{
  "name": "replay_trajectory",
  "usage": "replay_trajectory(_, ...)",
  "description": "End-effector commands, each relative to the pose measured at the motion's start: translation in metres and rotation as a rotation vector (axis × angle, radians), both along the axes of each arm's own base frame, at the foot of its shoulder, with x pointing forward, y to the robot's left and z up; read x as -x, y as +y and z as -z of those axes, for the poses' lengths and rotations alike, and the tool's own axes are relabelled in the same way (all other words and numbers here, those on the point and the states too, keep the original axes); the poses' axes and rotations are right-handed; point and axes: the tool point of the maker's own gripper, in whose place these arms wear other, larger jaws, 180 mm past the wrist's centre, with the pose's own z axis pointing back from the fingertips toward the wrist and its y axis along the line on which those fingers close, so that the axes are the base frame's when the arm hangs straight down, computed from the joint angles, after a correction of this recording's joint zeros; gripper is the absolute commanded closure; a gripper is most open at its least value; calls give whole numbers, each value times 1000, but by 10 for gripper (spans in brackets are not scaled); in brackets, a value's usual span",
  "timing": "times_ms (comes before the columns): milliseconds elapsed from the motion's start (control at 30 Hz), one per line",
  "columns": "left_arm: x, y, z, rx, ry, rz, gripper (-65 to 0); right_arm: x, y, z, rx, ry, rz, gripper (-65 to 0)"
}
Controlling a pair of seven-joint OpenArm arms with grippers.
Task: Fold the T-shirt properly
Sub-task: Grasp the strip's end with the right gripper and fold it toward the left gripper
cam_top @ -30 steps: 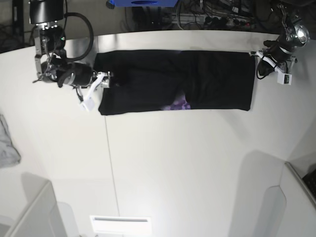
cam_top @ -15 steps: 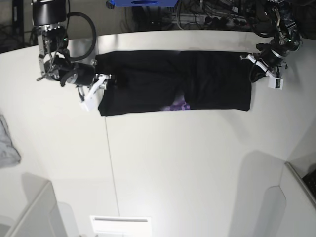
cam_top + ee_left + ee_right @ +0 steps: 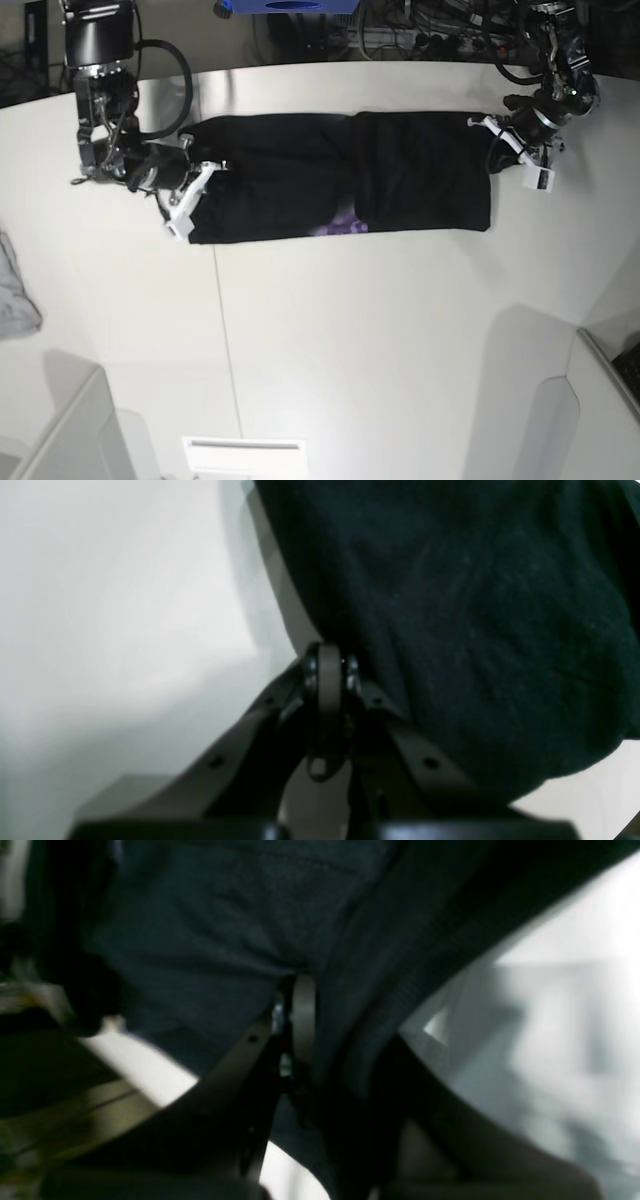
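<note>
The T-shirt [image 3: 420, 170] lies in a long folded strip across the far part of the table [image 3: 400, 340], between the two grippers. Its cloth is black, with a purple patch of print [image 3: 343, 224] exposed at the near edge, about midway along. Creases run through the middle section. The near edge runs nearly straight past the print.

At one end of the strip, the left gripper [image 3: 330, 665] stands at the side edge of the shirt, its fingertips together against the cloth. The jaws are closed; whether any fabric is caught between them cannot be told.

At the opposite end, the right gripper [image 3: 325, 1015] is at the shirt's other side edge. A ridge of black cloth rises between its fingers and is raised off the table beside them. The fingers stand on either side of this cloth; how firmly they grip cannot be told.

Beyond the shirt, a grey cloth [image 3: 14, 295] lies crumpled at the table's side, on the right arm's side, well apart from the shirt. A blue object [image 3: 293, 5] is partly visible beyond the table's far edge.
</note>
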Motion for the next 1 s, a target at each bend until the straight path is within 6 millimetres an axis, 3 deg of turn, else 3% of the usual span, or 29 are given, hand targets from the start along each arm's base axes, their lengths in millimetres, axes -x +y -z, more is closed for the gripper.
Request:
replay_trajectory(0, 5, 3, 7, -42, 52, 16, 0, -10, -4, -10, 31, -46, -9, 0)
replay_trajectory(133, 1, 2, 5, -39, 42, 16, 0, -9, 1, -18, 112, -61, -67, 0)
replay_trajectory(367, -3, -5, 4, -32, 36, 31, 0, -14, 26, -58, 186, -173, -131, 0)
replay_trajectory(500, 1, -6, -2, -46, 27, 49, 0, -7, 45, -84, 174, -220, -160, 0)
replay_trajectory(700, 3, -5, -7, -61, 19, 58, 0, 4, 72, -100, 108, -221, -176, 0)
replay_trajectory(867, 3, 20, -14, -96, 7, 8, 0, 19, 105, -106, -45, -197, -186, 0)
replay_trajectory(967, 3, 25, -16, -104, 5, 0, 0, 24, 119, -114, -115, -202, -209, 0)
